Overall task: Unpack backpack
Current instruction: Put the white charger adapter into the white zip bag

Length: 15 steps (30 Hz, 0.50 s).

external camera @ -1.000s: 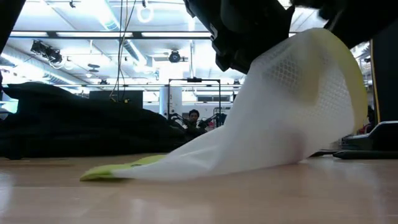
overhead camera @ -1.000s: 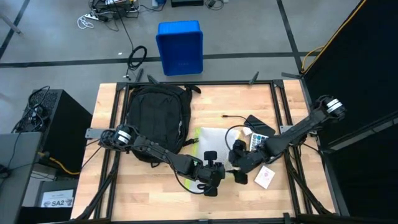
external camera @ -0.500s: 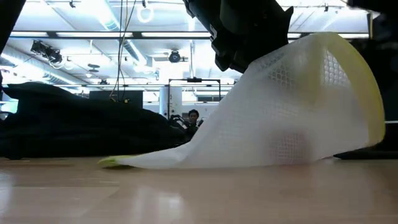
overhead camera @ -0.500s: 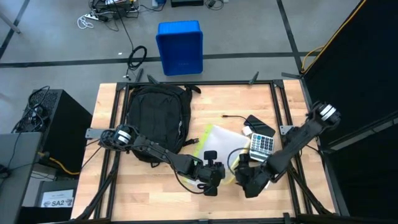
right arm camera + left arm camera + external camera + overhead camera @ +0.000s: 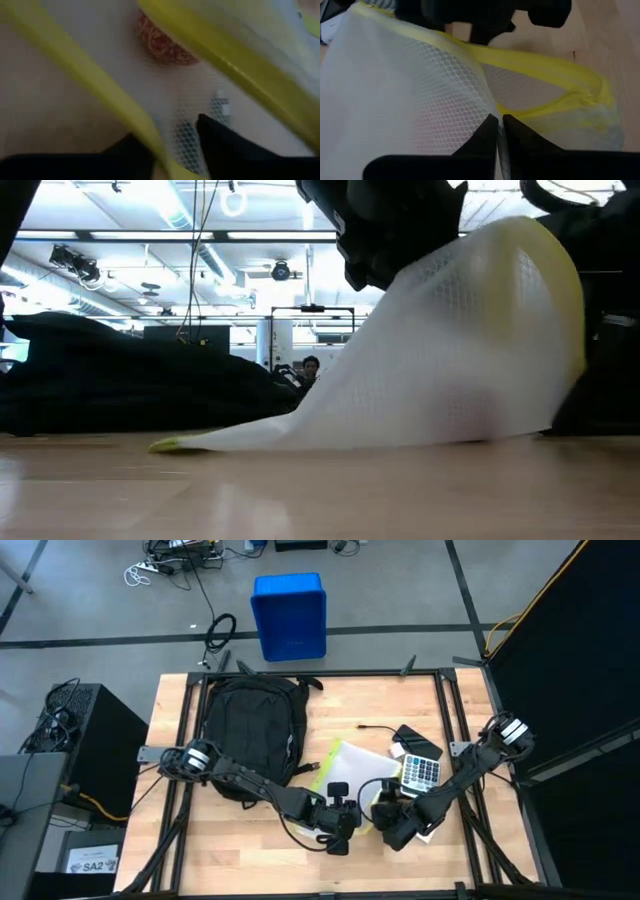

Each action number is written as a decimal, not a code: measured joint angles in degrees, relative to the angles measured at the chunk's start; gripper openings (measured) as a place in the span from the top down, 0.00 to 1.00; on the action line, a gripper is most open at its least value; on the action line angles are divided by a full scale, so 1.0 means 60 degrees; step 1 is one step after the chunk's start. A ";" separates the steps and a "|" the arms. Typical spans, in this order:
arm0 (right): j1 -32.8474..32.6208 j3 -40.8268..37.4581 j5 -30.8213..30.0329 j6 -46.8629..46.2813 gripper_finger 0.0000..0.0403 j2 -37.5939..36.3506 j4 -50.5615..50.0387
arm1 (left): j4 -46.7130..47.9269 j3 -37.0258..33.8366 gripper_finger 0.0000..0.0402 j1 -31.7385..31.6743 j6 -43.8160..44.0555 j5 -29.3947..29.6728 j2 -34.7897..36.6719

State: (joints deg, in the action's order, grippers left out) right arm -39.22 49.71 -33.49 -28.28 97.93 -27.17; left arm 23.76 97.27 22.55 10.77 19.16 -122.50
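The black backpack (image 5: 250, 732) lies flat at the table's far left. A white mesh pouch with yellow edges (image 5: 352, 768) lies right of it. Its near end is raised like a tent (image 5: 450, 360), and its far end rests on the table (image 5: 175, 444). My left gripper (image 5: 340, 825) is shut on the pouch's near end. My right gripper (image 5: 395, 827) is just right of it and open. Its fingers (image 5: 220, 142) stand on either side of a yellow edge (image 5: 150, 125) of the pouch. My left gripper pinches the white mesh (image 5: 492, 107) between its two fingertips, just beside the yellow edge (image 5: 530, 112), coming from the table's left side. The pinched end is lifted and the pouch's far end stays on the table. My right gripper: I cannot tell whether its fingers touch the yellow edge.
A calculator (image 5: 421, 773), a black flat item (image 5: 412, 738) and a thin cable (image 5: 376, 727) lie right of the pouch. A red-patterned item (image 5: 162, 42) shows through the mesh. A blue bin (image 5: 289, 615) stands on the floor beyond the far edge.
My right gripper has moved down and turned beside the pouch's raised near end. The pouch has shifted and its raised end has bulged higher, while its far end stays on the table. My left gripper has kept still.
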 joint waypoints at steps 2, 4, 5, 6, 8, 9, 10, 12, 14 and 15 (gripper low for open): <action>0.0000 0.0000 -0.0024 0.0020 0.91 -0.0128 -0.0052 | 0.0190 0.0000 1.00 0.0000 -0.0004 0.0000 0.0113; -0.0004 0.0000 -0.0094 -0.0044 0.97 -0.0248 -0.0137 | 0.0293 0.0002 1.00 0.0000 -0.0004 0.0016 0.0212; -0.0032 0.0000 -0.0237 -0.0117 0.97 -0.0332 -0.0217 | 0.0357 0.0004 1.00 0.0000 -0.0004 0.0023 0.0269; -0.0071 0.0006 -0.0407 -0.0198 0.98 -0.0439 -0.0318 | 0.0423 0.0004 1.00 0.0000 -0.0004 0.0033 0.0313; -0.0155 0.0159 -0.0880 -0.0257 0.99 -0.0629 -0.0653 | 0.0641 0.0004 1.00 0.0011 -0.0003 0.0094 0.0454; -0.0237 0.0259 -0.1189 -0.0283 1.00 -0.0702 -0.0830 | 0.0779 0.0004 1.00 0.0011 0.0024 0.0166 0.0490; -0.0323 0.0385 -0.1520 -0.0312 1.00 -0.0784 -0.1023 | 0.0849 0.0004 1.00 0.0015 0.0036 0.0324 0.0539; -0.0466 0.0726 -0.2012 -0.0253 1.00 -0.0953 -0.1419 | 0.1089 0.0004 1.00 0.0015 0.0047 0.0579 0.0661; -0.0538 0.1141 -0.2295 -0.0122 1.00 -0.1097 -0.1673 | 0.1185 0.0004 1.00 0.0015 0.0051 0.0725 0.0772; -0.0557 0.1335 -0.2402 -0.0001 1.00 -0.1158 -0.1862 | 0.1208 0.0004 1.00 0.0015 0.0054 0.0750 0.0806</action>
State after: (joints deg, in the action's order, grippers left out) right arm -42.56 57.73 -47.90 -28.28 90.98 -38.34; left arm 31.01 97.30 22.63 11.09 23.66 -117.67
